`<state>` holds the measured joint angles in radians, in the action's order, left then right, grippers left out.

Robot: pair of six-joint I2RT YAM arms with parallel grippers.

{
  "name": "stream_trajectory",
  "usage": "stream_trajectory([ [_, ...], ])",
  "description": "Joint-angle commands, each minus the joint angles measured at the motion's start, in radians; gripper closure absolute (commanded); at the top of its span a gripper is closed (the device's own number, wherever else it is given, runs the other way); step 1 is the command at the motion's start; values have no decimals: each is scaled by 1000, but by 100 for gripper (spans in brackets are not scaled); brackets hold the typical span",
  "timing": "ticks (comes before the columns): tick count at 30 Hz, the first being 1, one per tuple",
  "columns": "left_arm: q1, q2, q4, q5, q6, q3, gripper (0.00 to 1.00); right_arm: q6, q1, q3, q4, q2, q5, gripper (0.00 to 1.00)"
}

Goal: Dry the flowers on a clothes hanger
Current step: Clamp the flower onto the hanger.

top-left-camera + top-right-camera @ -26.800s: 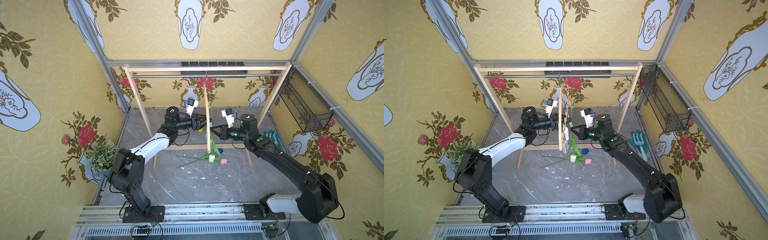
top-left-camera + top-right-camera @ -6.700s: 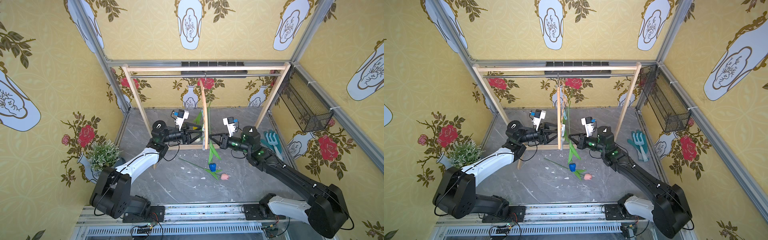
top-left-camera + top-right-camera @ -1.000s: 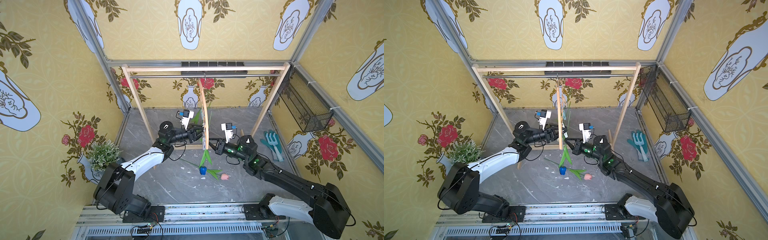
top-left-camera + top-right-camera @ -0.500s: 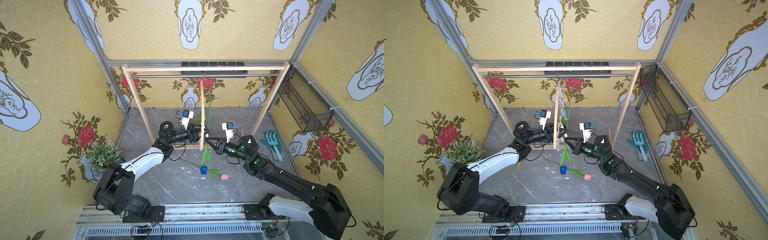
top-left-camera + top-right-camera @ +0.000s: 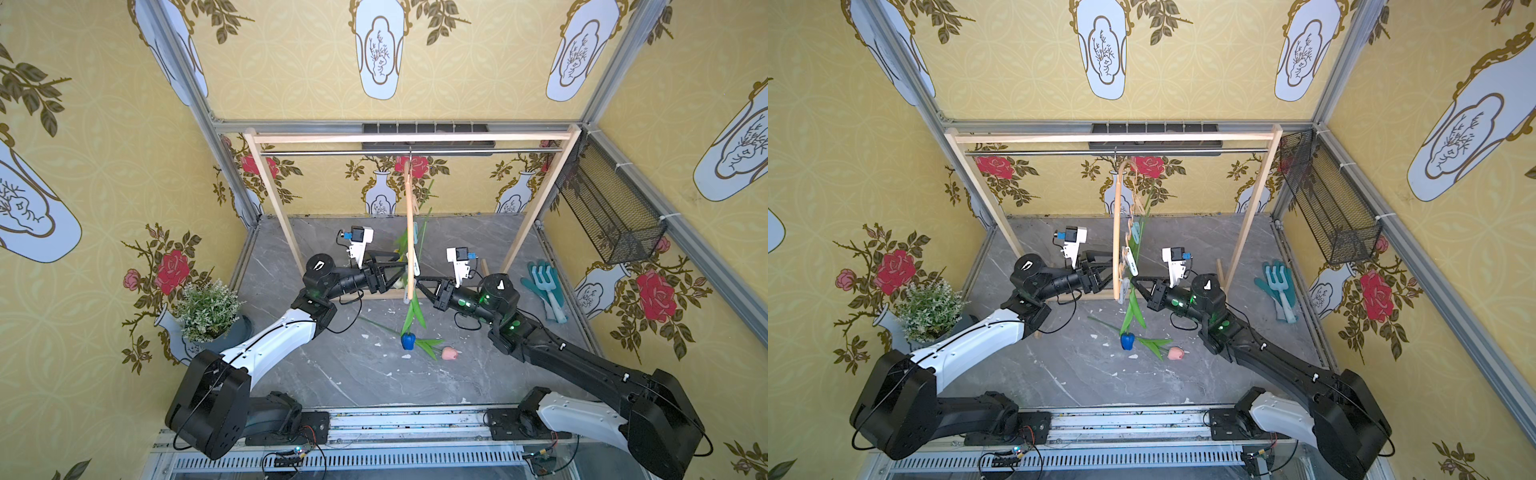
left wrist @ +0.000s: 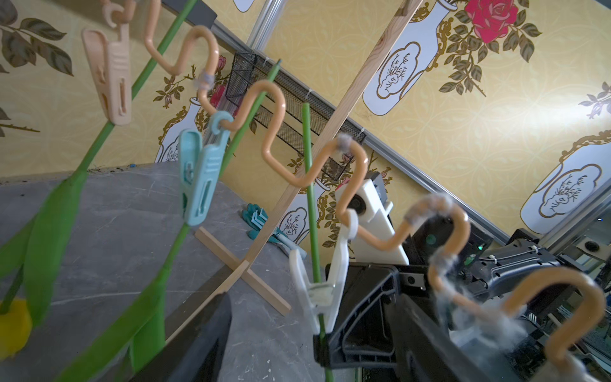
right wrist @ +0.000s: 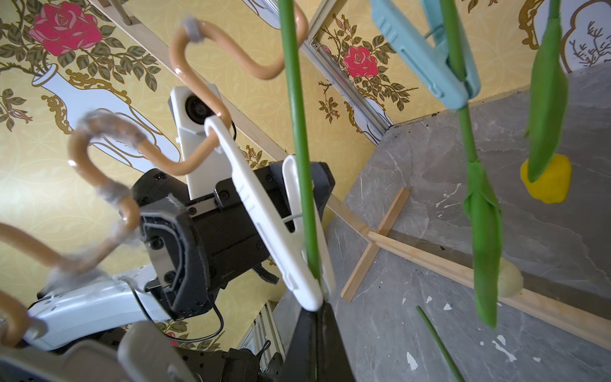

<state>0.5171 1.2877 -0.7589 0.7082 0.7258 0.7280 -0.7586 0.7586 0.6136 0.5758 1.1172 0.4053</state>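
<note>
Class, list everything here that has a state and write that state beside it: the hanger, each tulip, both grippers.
clothes hanger: hanging from the rail.
yellow tulip: clipped in the peach clothespin.
white tulip: clipped in the blue clothespin.
blue tulip: clipped in the white clothespin.
pink tulip: lying unclipped on the floor.
left gripper: open, beside the white clothespin.
right gripper: shut on the blue tulip's stem.

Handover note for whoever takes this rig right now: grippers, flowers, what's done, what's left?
Left gripper: open, at the white clothespin, which grips the stem of the blue tulip.
Right gripper: shut on that stem just below the pin.
Done: yellow tulip, white tulip and blue tulip hang head-down from the clothes hanger.
To do: release the stem, then fetch the pink tulip from the floor and pin it up.
</note>
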Motion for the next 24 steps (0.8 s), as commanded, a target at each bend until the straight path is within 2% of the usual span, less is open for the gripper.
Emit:
stream_trajectory([
  [1,-4,-51,89,-64,-64,-36,20,-16,-3,-12,60,-5,0,98],
  [4,-4,-130,172,-121,-97,-79,20,-23,-8,-25,60,-7,-4,89],
  [9,-5,-258,326,-202,-147,-118,19,-24,-25,-54,20,-33,-30,68],
  [12,-3,-320,411,-254,-171,-122,20,-17,-48,-60,-65,-63,-56,63],
  [16,-3,-397,540,-389,-177,-122,20,0,-76,-69,-205,-129,-121,59],
  [22,-2,-477,719,-586,-107,-115,19,33,-111,-71,-444,-256,-325,46],
  [23,-2,-483,753,-599,-90,-105,19,41,-113,-68,-482,-270,-366,30],
  [24,-3,-490,790,-606,-81,-93,19,48,-115,-64,-509,-279,-392,29],
])
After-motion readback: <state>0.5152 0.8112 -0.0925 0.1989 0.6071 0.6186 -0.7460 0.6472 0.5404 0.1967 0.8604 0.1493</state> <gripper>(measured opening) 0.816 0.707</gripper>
